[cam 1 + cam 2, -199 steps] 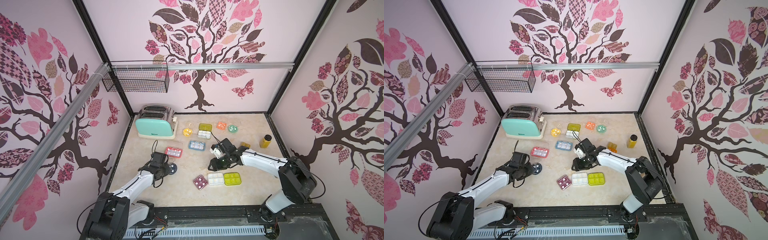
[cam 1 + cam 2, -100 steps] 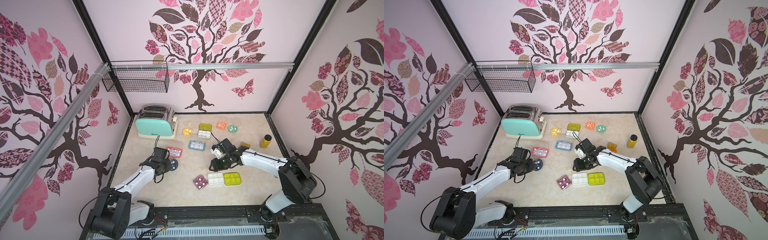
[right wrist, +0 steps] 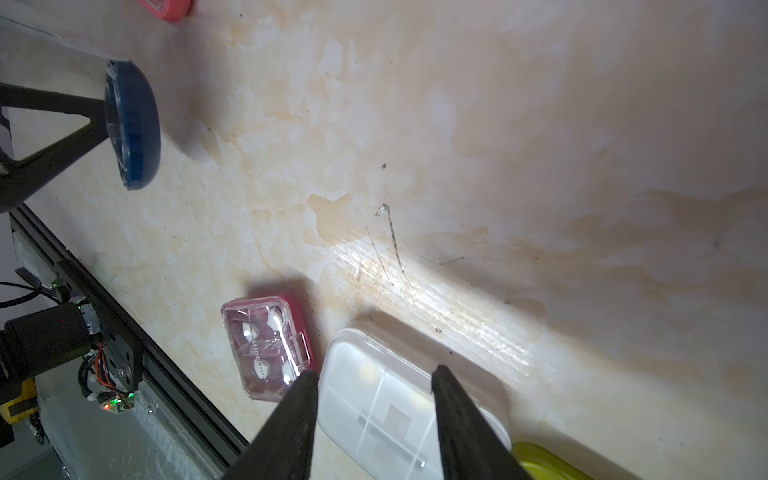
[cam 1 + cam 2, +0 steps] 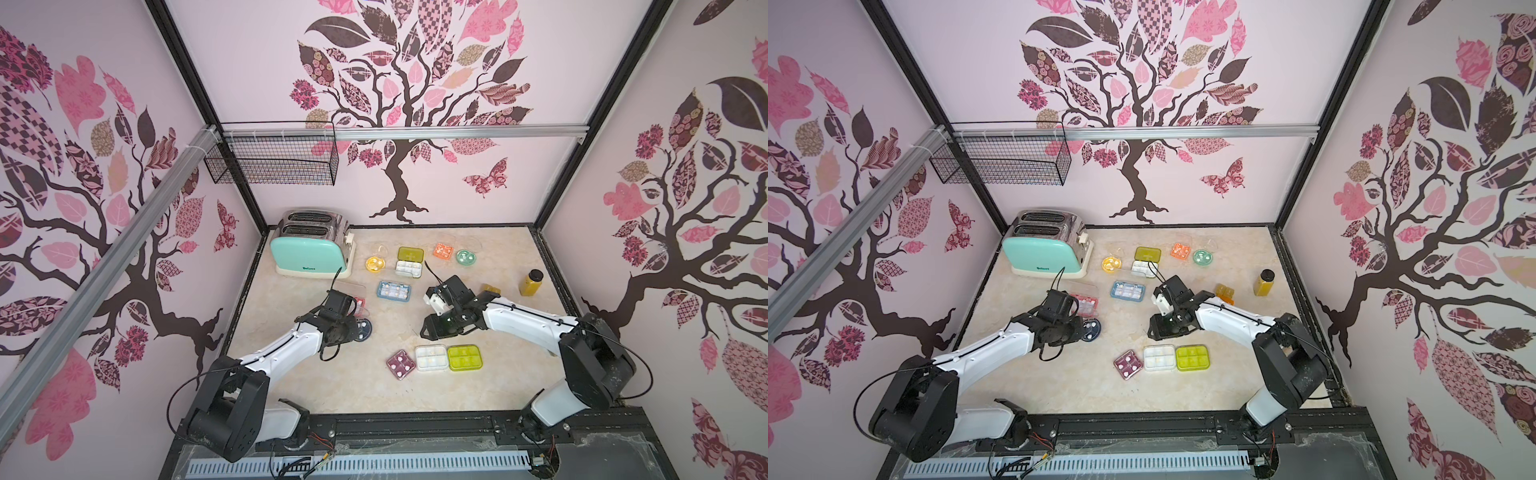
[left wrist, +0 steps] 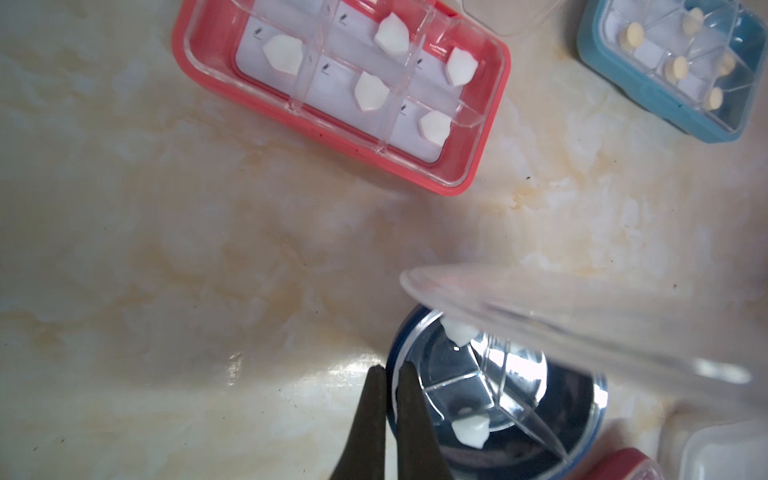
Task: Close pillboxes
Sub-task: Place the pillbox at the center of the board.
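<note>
So, your left gripper (image 5: 391, 370) had its jaws pressed together, tips set against the rim of the round navy pillbox (image 5: 457, 386). That box was held up at centre-left of the tabletop (image 4: 478, 395) in both top views, just below the pink pillbox (image 5: 332, 99). Its clear lid (image 5: 582, 328) stood half raised, tilted over the compartments and not yet latched. Your tips pinched the rim.

I judged the step in hand to be carrying that box by its rim to the right, toward the middle of the table. You would have done best to set the box down there, open the tips off the rim, come over the lid's free edge and press straight down opposite the hinge. A sideways shove looked likely to skate the light box across the smooth marble.

Your right gripper (image 3: 374, 374) hung with jaws apart over the white pillbox (image 3: 374, 419) at lower centre, gripping nothing. The maroon pillbox (image 3: 266, 345) and the yellow-green pillbox (image 4: 464, 357) lay just beside it, one on each side.

For room, bare floor lay between your two arms and along the lower edge. The pink pillbox, unlidded, crowded the left wrist from above, with the blue pillbox (image 4: 394, 291) near on the right. The toaster (image 4: 309, 253) stood at upper left, near the left wall. The amber bottle (image 4: 531, 282) was well apart at right.
</note>
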Robot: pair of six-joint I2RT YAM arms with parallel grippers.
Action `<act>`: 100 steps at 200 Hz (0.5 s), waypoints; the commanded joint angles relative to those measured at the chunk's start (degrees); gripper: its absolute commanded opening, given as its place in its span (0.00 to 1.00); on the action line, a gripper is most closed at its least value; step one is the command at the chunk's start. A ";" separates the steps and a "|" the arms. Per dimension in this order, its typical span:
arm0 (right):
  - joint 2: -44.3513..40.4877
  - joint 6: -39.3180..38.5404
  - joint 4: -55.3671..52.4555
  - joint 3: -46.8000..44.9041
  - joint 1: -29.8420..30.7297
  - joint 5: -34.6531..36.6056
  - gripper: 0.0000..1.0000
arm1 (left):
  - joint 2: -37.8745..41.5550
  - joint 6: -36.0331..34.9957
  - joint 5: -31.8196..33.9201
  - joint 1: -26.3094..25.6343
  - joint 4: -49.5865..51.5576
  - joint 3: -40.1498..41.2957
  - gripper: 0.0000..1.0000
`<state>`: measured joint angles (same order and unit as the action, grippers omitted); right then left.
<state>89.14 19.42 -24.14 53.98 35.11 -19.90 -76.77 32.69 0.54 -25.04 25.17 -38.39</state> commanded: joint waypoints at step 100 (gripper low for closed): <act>-8.12 1.80 1.56 -5.90 -9.37 2.49 0.46 | -21.07 -4.81 4.68 -17.84 1.05 -22.15 0.03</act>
<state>84.09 19.97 -22.55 48.58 27.53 -18.11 -95.13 29.47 4.25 -42.19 25.56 -57.43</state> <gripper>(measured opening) 0.471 0.048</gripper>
